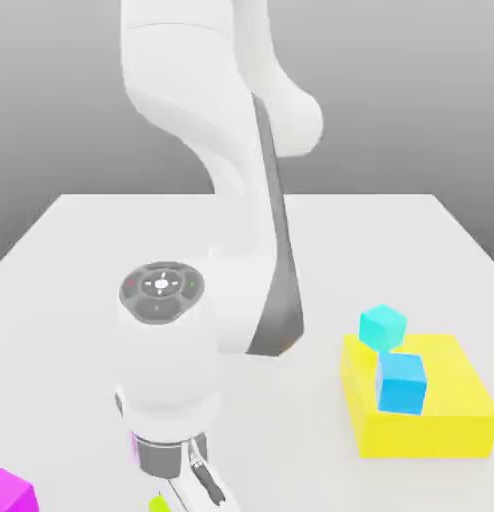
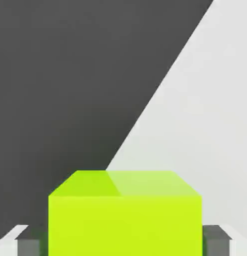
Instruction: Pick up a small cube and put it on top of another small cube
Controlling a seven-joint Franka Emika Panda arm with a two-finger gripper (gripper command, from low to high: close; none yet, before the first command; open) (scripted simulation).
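A small lime-green cube point(image 2: 124, 215) sits between my gripper's point(image 2: 124, 246) two grey fingers point(image 2: 218, 241), which press against its two sides. In the exterior view the gripper point(image 1: 186, 492) hangs low at the table's near edge, and a corner of the lime cube point(image 1: 158, 504) shows just below the hand. A small blue cube point(image 1: 402, 384) rests on a large yellow block point(image 1: 431, 415) at the exterior view's right. A small cyan cube point(image 1: 382, 327) stands at that block's far left corner. A magenta cube point(image 1: 11, 492) lies at the near left.
The white table point(image 1: 91, 260) stretches behind the arm. The arm's thick white body point(image 1: 231, 200) stands in the middle and hides part of the tabletop. In the hand view the table's edge runs diagonally, with dark floor point(image 2: 70, 75) beyond it.
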